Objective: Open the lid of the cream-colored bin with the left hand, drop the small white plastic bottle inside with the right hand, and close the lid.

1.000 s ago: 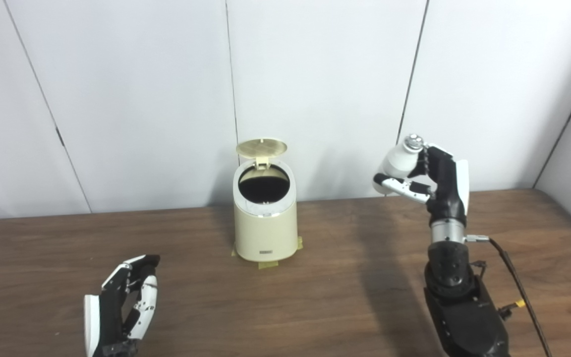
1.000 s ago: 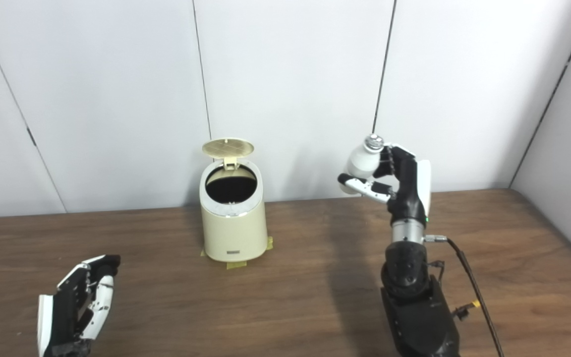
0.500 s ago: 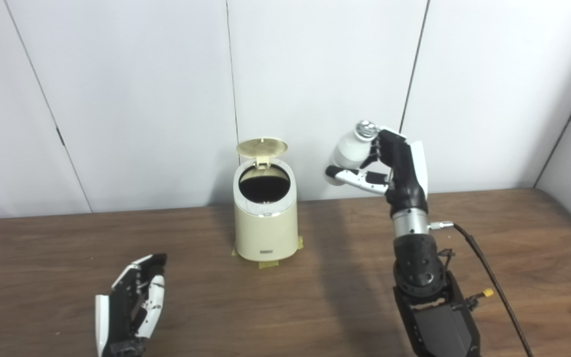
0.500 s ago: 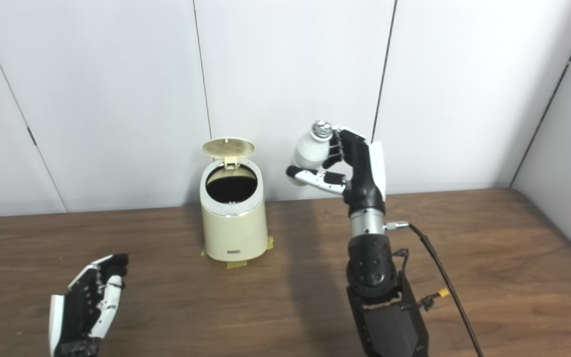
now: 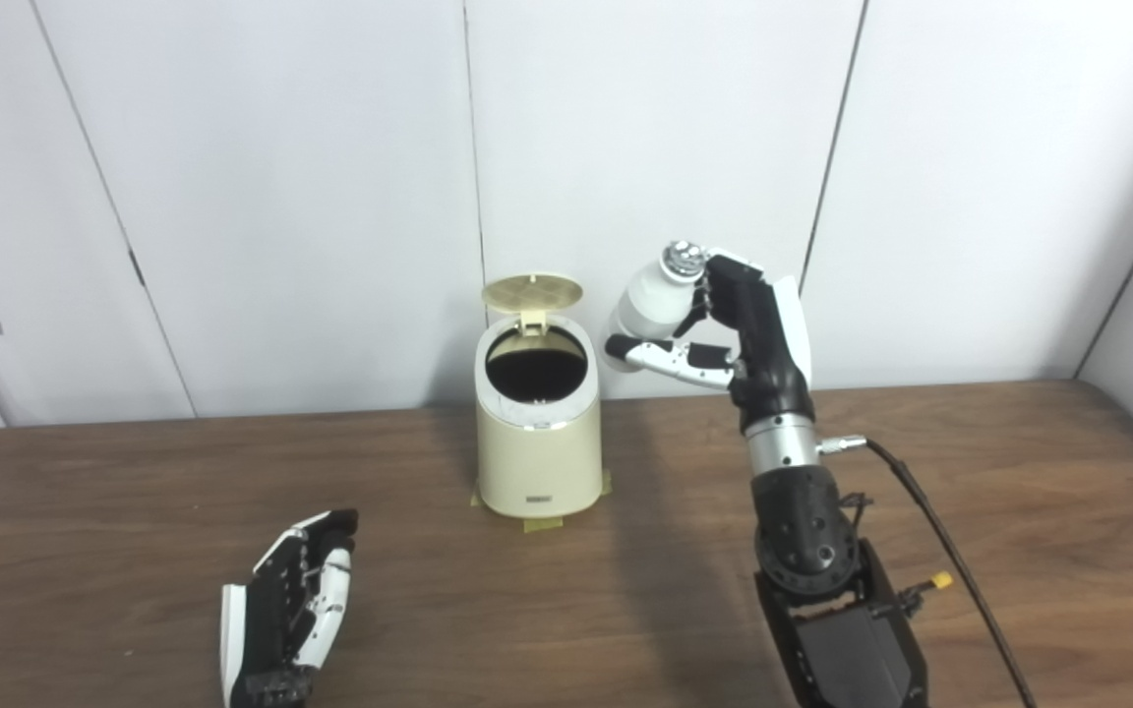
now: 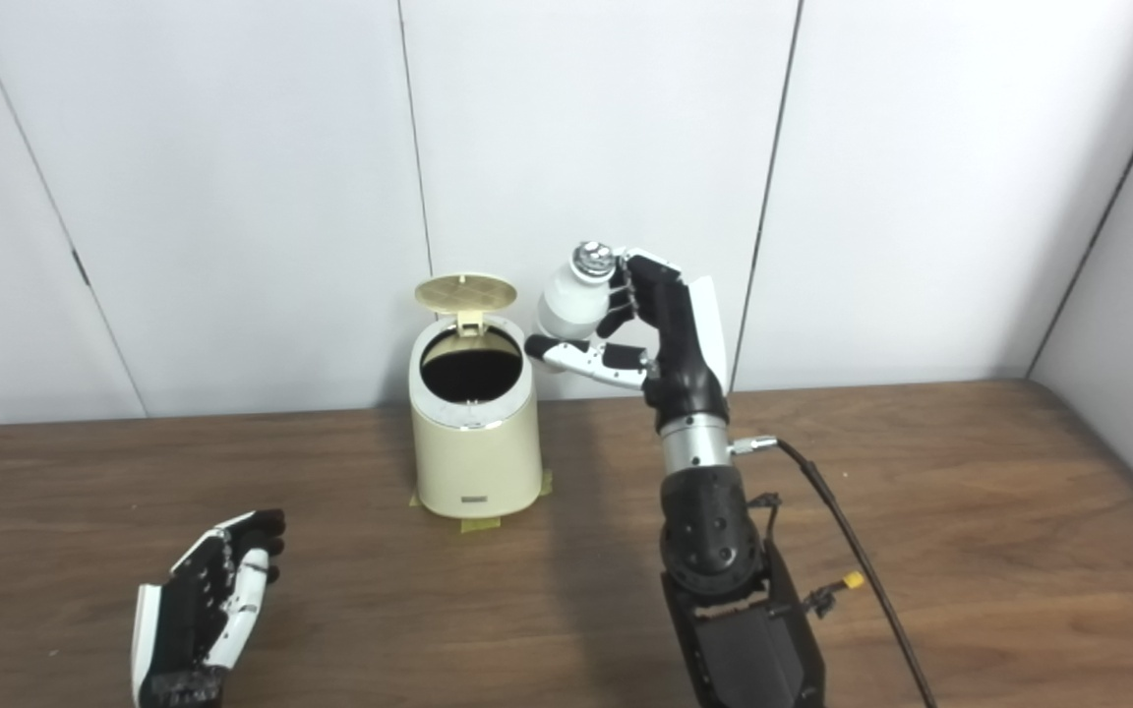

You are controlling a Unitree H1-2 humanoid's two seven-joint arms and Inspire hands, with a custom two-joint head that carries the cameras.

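The cream-colored bin [image 5: 538,452] stands at the back middle of the table, taped down at its base. Its round lid [image 5: 532,292] is tipped up on the rear hinge, and the dark opening [image 5: 536,374] shows. My right hand [image 5: 734,329] is raised just right of the bin's top and is shut on the small white plastic bottle [image 5: 655,298], whose silver cap points up. The bottle hangs a little above and to the right of the rim. My left hand [image 5: 291,610] rests low at the front left, partly closed and holding nothing.
The brown wooden table [image 5: 134,511] reaches back to a white panelled wall [image 5: 281,197]. A black cable [image 5: 960,580] with a yellow tag trails from my right forearm across the table's right side.
My right hand has carried the bottle leftward and slightly up, from far right of the bin to just beside its rim. The camera has shifted a little. The left hand has stayed low.
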